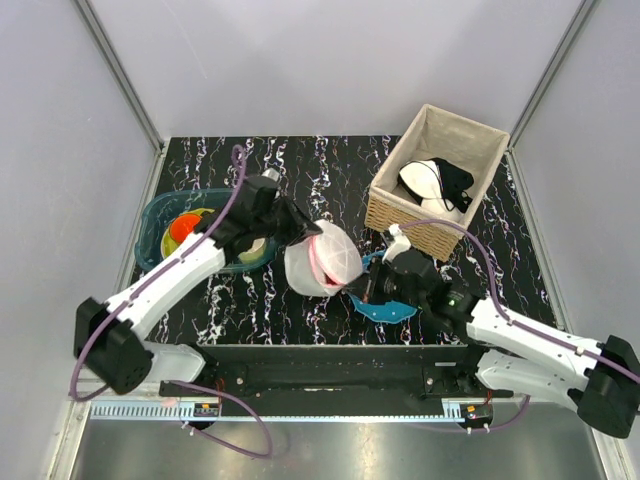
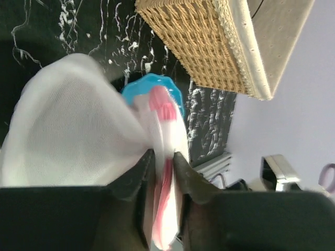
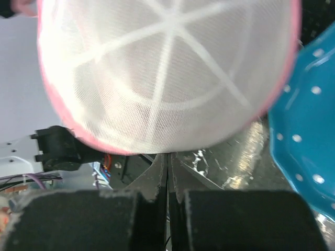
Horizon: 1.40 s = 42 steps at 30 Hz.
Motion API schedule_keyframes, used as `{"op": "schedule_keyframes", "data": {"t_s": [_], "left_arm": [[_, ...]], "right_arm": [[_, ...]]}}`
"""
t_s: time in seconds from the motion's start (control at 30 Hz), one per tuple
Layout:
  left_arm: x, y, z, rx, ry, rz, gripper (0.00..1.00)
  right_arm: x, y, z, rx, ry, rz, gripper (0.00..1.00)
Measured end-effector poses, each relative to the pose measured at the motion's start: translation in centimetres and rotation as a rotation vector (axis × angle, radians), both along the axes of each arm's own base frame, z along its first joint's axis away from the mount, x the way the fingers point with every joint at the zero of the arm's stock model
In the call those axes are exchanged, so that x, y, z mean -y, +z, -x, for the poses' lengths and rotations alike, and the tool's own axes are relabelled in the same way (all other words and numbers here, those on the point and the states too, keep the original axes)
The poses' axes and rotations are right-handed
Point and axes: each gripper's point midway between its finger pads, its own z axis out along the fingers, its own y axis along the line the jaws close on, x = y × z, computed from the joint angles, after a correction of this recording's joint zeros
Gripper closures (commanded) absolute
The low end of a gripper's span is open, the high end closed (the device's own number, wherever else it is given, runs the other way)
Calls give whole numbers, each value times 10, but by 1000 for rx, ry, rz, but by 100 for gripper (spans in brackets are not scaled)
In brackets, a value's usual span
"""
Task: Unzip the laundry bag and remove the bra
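Note:
The laundry bag (image 1: 325, 262), white mesh with a pink rim, hangs tilted above the dark table at the centre. My left gripper (image 1: 308, 235) is shut on its upper left rim. In the left wrist view the jaws (image 2: 163, 157) pinch the pink rim, with the bag (image 2: 68, 130) bulging to the left. My right gripper (image 1: 362, 290) is shut at the bag's lower right edge. In the right wrist view its tips (image 3: 168, 159) sit right under the bag (image 3: 167, 68), and I cannot see anything between them. The red bra is not visible.
A blue plate (image 1: 392, 310) lies under my right gripper. A wicker basket (image 1: 400, 215) at the back right holds a white-and-black bra (image 1: 437, 182). A teal basin (image 1: 150, 225) with orange and yellow items stands at the left.

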Motion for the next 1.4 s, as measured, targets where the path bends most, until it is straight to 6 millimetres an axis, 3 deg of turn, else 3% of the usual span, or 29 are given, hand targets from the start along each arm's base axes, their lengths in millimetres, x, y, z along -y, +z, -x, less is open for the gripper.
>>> {"op": "schedule_keyframes", "data": {"t_s": [0.1,0.2,0.23,0.47,0.57,0.7,0.77,0.8,0.87,0.9,0.93,1.1,1.27,1.4], "left_arm": [[10,-4,-18,-4,-26,-47,35],[11,1,-28,21,-15,-89,30],[8,5,-26,34,-7,-98,23],[-20,59,23,170,38,15,19],[-22,41,41,138,54,76,19],[-11,-26,57,-35,54,52,21],[-6,-56,61,-112,53,13,25],[-5,-64,61,-132,53,1,33],[-1,-72,59,-152,57,-9,63],[2,-74,56,-153,55,-11,96],[4,-75,53,-155,55,-10,100],[13,-67,43,-143,41,0,100],[0,-56,35,-125,50,18,100],[-4,-55,22,-140,18,-19,100]], "right_arm": [[-12,15,-7,7,8,-18,100],[-23,17,-13,0,8,-40,100],[-24,15,-13,-6,8,-40,100],[-27,14,-15,-13,9,-40,100],[-30,13,-16,-15,13,-41,100],[-31,10,-16,-22,12,-38,100],[-31,9,-17,-25,11,-36,100],[-32,8,-17,-27,11,-34,100],[-32,6,-17,-32,11,-30,100],[-32,5,-17,-34,12,-27,100],[-32,3,-17,-37,12,-24,100],[-22,-6,-16,-42,-4,32,100],[11,-10,-8,0,-55,85,100],[21,-20,0,-18,-52,115,100]]}}
